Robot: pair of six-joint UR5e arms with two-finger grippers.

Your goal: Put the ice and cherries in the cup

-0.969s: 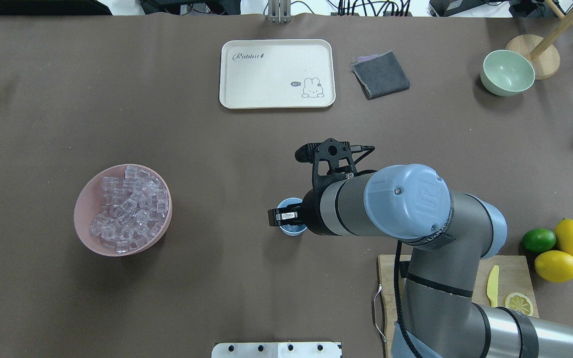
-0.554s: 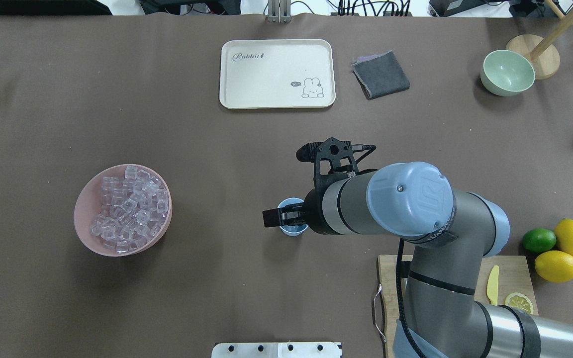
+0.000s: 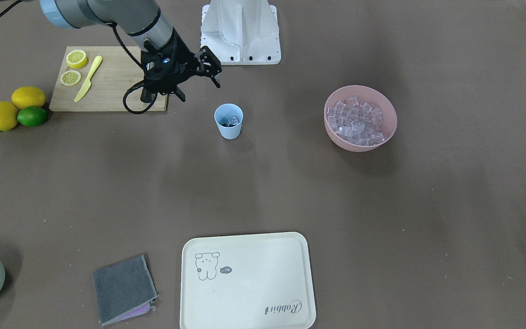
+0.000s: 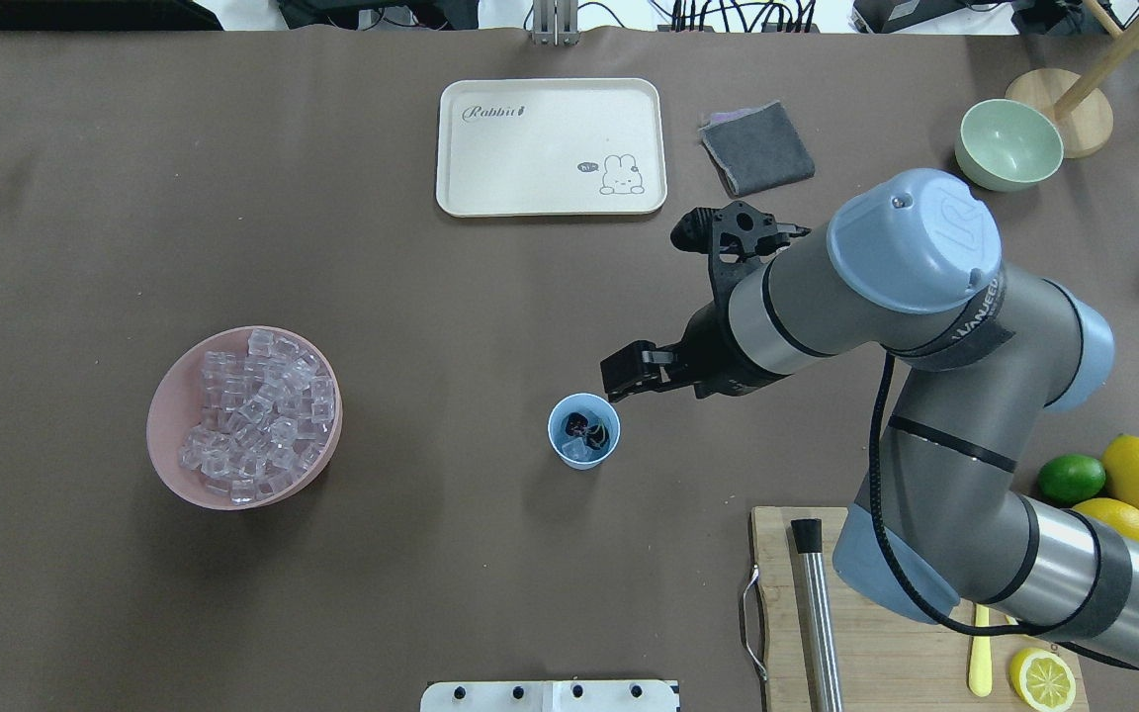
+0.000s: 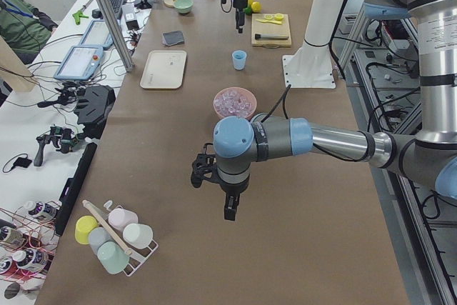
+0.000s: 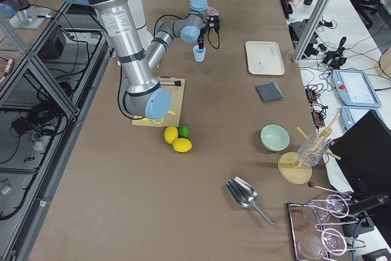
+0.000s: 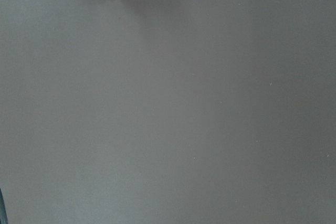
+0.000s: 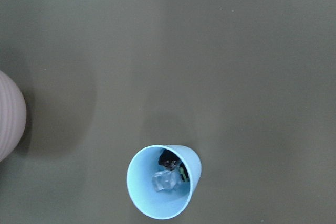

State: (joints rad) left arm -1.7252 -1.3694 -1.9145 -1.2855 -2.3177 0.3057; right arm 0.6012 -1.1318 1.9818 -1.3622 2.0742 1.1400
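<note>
Overhead exterior: cup (image 4: 553,432) stands upright mid-bench, nothing touching it. Inside it: a dark cherry clump (image 4: 580,425) on the far side and a clear ice cube (image 4: 579,451) on the near side. The right wrist view confirms this, with the cherries (image 8: 168,158) against the cup wall (image 8: 140,184) and the ice (image 8: 165,181) just beside them.

Right gripper (image 4: 621,377) hangs just beyond the cup's far-right rim, off the bench and clear of the cup. Its jaws are spread and hold nothing. The front-facing view agrees: right gripper (image 3: 215,73) apart from the cup (image 3: 229,131).

Pink bowl (image 4: 166,420) sits well to the left of the cup, heaped with ice cubes (image 4: 258,410).

Left gripper (image 5: 229,211) shows only in the exterior left view, high over bare bench, well apart from the bowl. Cannot tell whether its jaws are apart or closed. The left wrist view shows only bench surface and the edge of the white cup rack.

Cutting board (image 4: 777,593) at near right, tray (image 4: 550,203) at far centre.
</note>
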